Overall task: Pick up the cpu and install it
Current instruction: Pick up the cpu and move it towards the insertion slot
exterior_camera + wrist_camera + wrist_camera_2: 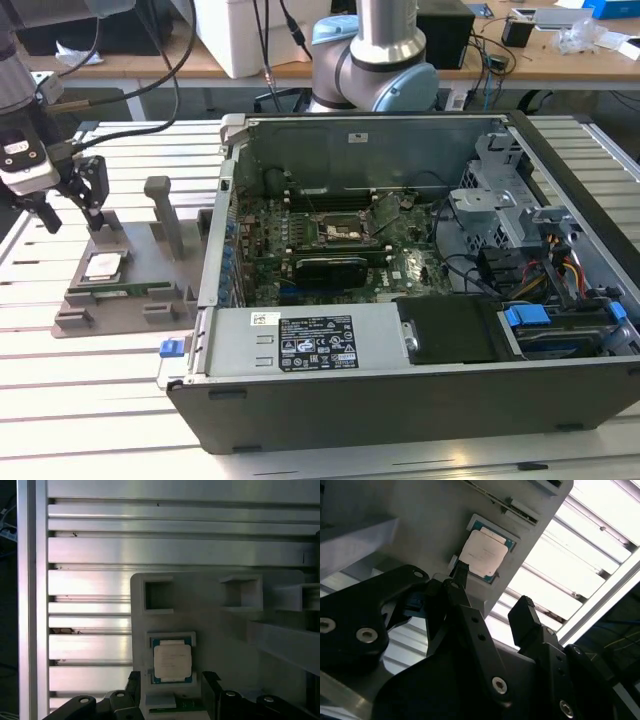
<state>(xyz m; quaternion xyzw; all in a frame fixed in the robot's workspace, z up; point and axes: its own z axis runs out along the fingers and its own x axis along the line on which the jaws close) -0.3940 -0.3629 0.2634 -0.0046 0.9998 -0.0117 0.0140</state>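
Black-fingered, the gripper (70, 208) hung with jaws spread and empty at the exterior view's left, just above the grey holder tray (140, 250). Silver-topped, the cpu (103, 266) lay flat in that tray's recess on the slatted surface (100, 390); further right stood the opened computer case (400, 380) with its motherboard socket (345, 232).

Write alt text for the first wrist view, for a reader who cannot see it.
The cpu, silver top up, lies flat in its recess in the grey holder tray, with the end effector open, its two black fingers spread to either side of it, not gripping it. The tray rests on a slatted aluminium table.
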